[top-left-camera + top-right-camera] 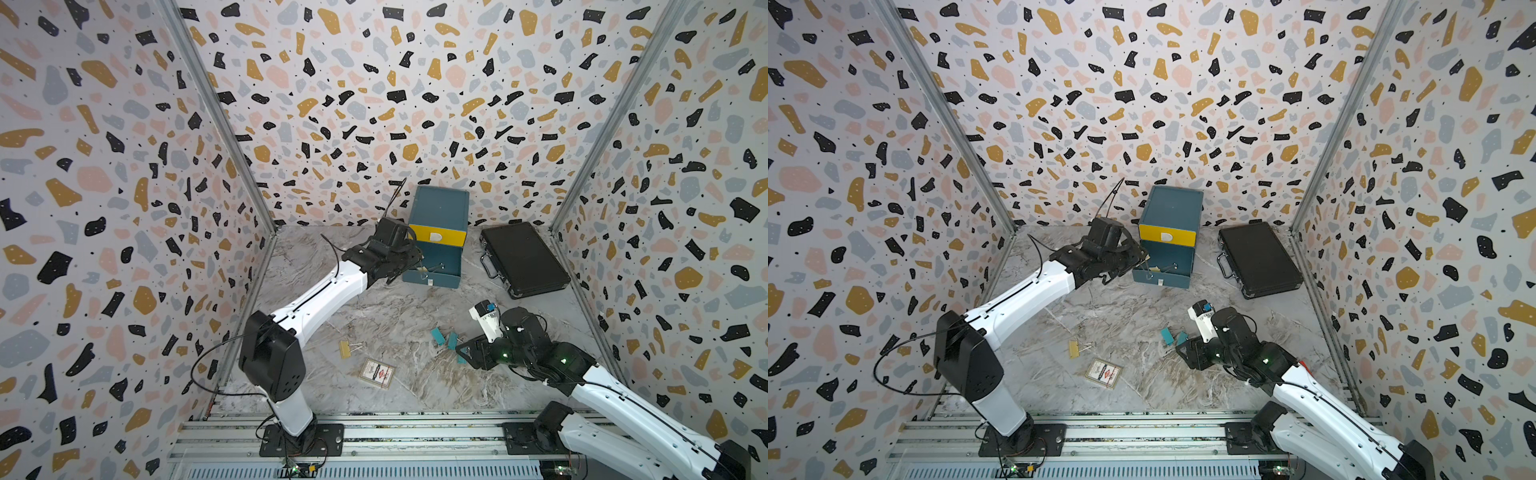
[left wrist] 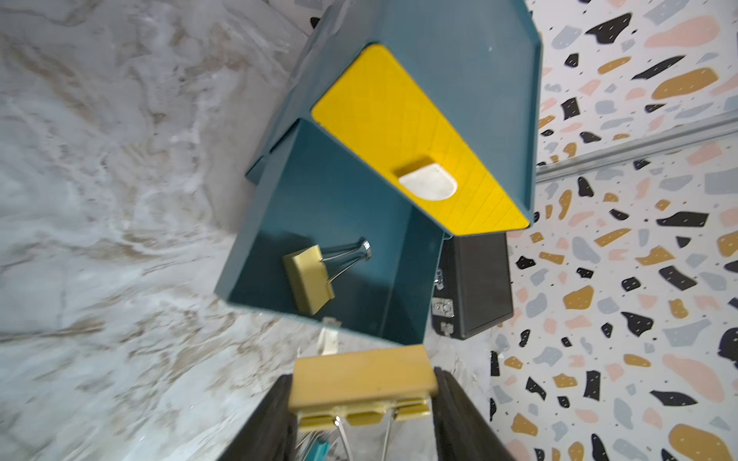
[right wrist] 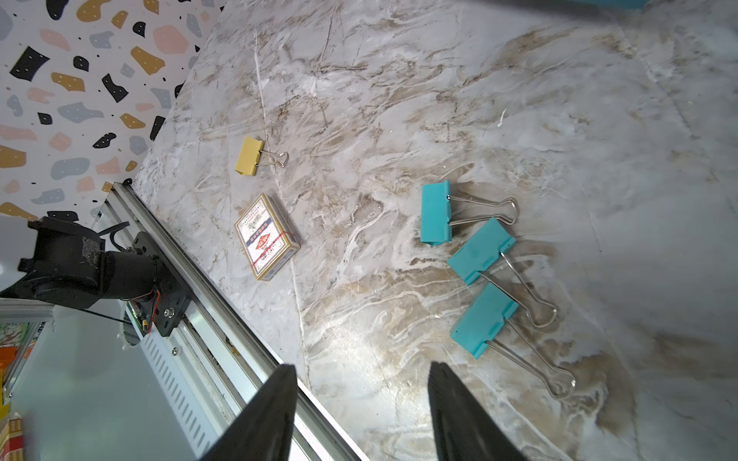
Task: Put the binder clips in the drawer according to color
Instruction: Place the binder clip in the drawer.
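**Yellow clip poised at the open drawer**

The left gripper [image 2: 362, 377] is clamped on a pale yellow binder clip [image 2: 361, 385]. Its fingers press the clip's two short ends, so the body leads and the wire handles trail back toward the wrist. Just ahead of the fingertips is the open drawer [image 2: 339, 207], pulled out of the chest [image 1: 438, 208] beneath the shut yellow front. One yellow clip [image 2: 309, 277] already lies on its floor, which is likely why this one is brought here: like with like. The held clip sits a little short of the drawer's near wall, so letting go probably needs a small reach forward first.

The right gripper [image 3: 361, 365] stands apart and empty over the table [image 3: 399, 99]. Three teal clips [image 3: 436, 211] lie just beyond its fingers and to one side, seemingly its next pick. A last yellow clip [image 3: 249, 156] lies farther off, near a card pack [image 3: 265, 237]. No pink clips show
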Tool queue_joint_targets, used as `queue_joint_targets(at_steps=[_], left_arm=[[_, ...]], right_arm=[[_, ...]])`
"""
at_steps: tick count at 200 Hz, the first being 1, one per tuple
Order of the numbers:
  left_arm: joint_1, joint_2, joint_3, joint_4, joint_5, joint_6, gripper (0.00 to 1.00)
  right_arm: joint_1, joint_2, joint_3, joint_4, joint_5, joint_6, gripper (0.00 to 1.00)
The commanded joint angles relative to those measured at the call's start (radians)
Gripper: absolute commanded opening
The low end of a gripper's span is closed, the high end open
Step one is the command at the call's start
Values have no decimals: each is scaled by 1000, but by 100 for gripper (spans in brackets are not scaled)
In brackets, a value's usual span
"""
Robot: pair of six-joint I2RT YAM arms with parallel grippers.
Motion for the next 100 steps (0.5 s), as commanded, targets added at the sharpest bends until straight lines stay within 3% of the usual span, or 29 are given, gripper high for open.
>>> queue_joint_targets(at_steps=[1, 44, 75, 100], left_arm=[[-6, 99, 75, 67, 0, -85, 36], [-8, 244, 196, 130, -8, -131, 39], [-8, 299, 281, 71, 7, -108, 57], [-8, 240, 258, 32, -38, -77, 68]], right_arm=[[4, -23, 9, -32, 19, 1, 58], [4, -39, 13, -62, 29, -5, 58], [4, -40, 8, -62, 26, -5, 58], [4, -41, 4, -57, 24, -2, 58]])
